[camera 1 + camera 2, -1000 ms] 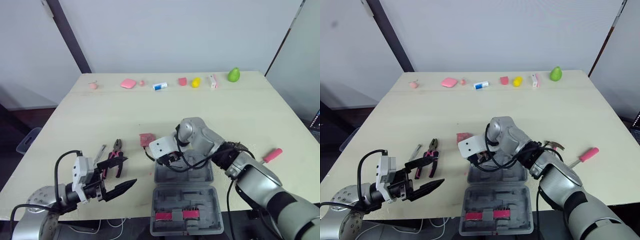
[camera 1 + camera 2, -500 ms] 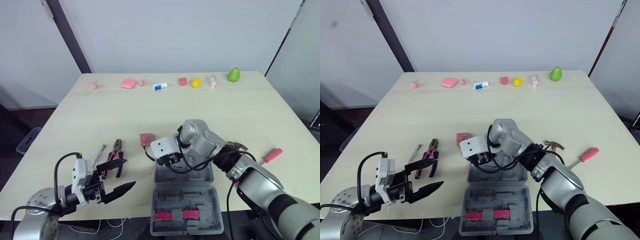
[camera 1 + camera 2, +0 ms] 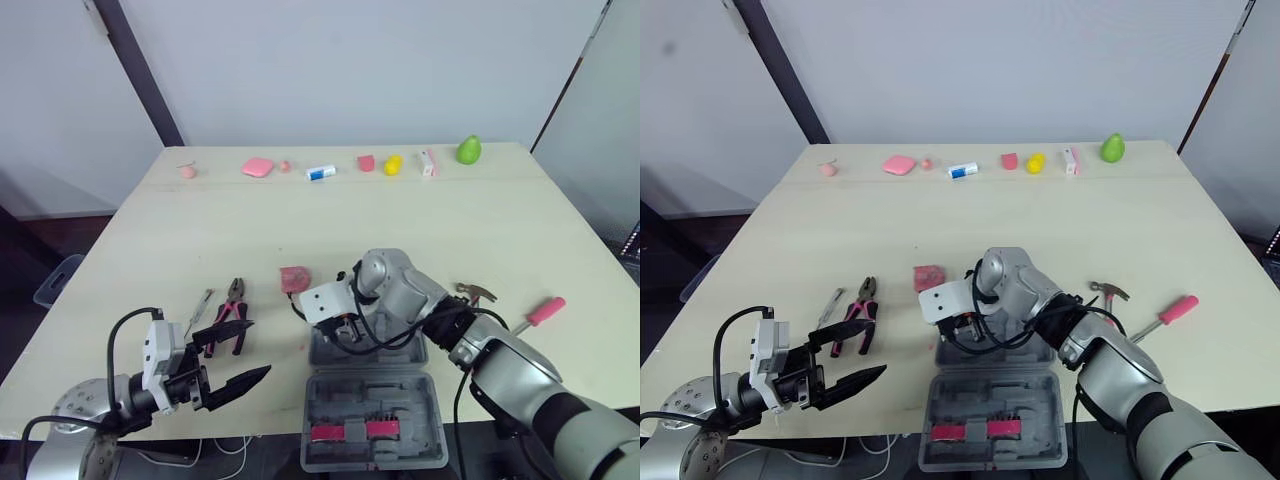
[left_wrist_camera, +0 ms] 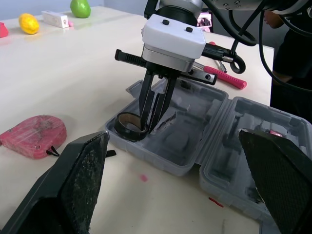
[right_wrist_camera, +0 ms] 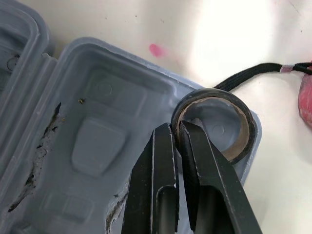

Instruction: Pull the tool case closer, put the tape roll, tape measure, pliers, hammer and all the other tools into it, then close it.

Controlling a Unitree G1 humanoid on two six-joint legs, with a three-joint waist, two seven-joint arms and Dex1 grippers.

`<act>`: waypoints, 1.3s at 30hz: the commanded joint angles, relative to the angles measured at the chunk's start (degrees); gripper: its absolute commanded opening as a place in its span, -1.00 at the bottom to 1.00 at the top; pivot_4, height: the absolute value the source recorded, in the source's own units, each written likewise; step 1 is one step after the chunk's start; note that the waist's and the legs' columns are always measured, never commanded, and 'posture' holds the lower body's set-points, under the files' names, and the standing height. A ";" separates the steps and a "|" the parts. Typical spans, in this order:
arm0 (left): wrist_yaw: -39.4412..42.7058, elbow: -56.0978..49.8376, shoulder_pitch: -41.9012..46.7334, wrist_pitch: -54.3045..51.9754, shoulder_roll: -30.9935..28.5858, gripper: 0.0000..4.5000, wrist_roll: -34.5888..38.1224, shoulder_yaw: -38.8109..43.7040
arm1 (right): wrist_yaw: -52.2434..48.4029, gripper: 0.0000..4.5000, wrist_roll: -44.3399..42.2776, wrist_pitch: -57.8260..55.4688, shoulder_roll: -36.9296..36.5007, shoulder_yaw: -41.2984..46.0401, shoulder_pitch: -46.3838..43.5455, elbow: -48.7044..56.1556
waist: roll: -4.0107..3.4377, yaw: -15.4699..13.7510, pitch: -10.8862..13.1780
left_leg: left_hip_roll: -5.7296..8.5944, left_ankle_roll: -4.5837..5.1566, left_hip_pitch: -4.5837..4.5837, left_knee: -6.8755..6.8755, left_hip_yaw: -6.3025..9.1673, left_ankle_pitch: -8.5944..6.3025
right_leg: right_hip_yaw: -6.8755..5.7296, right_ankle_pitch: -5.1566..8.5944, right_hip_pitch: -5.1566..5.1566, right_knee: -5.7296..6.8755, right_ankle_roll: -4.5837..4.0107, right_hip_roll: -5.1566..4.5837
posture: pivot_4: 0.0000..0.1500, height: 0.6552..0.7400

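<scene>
now the tape roll (image 5: 242, 127) is pinched at its wall by the right gripper (image 5: 175, 127) in a corner of the case (image 4: 187, 139); the left gripper (image 3: 245, 350) is held spread.

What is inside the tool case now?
The tape roll, pinched by the right gripper, lies in a corner pocket of the tool case. The right arm covers part of that half.

Our left arm sits low on the left, forearm reaching forward. The left gripper (image 3: 260, 345) is held level, its two fingers spread wide. Our right arm bends in toward the middle, wrist turned down. The right gripper (image 5: 176, 129) points downward, fingers pinched on the wall of the roll (image 5: 214, 92).
</scene>
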State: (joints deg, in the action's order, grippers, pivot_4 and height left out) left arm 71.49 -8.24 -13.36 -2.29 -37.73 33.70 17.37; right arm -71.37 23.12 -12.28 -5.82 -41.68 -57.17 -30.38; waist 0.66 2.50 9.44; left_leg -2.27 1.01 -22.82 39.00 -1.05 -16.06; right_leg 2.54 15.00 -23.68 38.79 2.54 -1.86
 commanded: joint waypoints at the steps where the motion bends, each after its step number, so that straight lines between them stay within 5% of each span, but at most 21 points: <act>1: 0.53 -0.28 -0.20 0.88 -0.36 1.00 0.37 0.69 | 0.01 -0.99 -0.76 -0.01 0.39 1.40 -1.68 0.48 | 0.00 -0.01 0.00 | 0.00 0.00 0.00 0.00 0.00 0.00 | 0.00 0.00 0.00 0.00 0.00 0.00 | 1.00 1.00; 39: 0.69 -0.01 0.11 0.33 -0.63 1.00 -0.08 0.43 | -0.30 -0.99 -0.03 -0.35 -0.32 1.11 -2.33 -0.13 | -0.01 0.01 0.01 | 0.00 0.00 0.00 -0.01 0.00 0.00 | 0.00 0.00 0.00 -0.02 0.00 0.00 | 1.00 1.00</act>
State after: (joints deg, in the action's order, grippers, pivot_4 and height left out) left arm 72.20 -7.68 -13.15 -2.21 -37.98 33.22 17.37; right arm -72.31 23.48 -13.37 -6.53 -41.74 -58.46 -31.48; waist 0.65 2.51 9.45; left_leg -2.28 1.01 -22.82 38.98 -1.05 -16.06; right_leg 2.54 15.01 -23.68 38.77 2.54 -1.86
